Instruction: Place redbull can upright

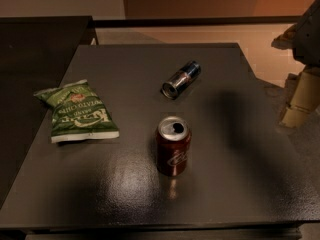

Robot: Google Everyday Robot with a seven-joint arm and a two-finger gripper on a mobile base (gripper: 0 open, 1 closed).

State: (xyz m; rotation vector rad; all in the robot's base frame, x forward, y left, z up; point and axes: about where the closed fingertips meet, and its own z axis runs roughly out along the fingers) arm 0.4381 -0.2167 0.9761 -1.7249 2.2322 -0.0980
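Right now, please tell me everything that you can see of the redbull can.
The redbull can is slim and looks like metal, with a blue and silver body and silver ends. It lies on its side on the dark table, one round end turned toward the lower left. It is behind the upright cola can, apart from it; only the table touches it. The gripper is at the right edge of the view, away from it.
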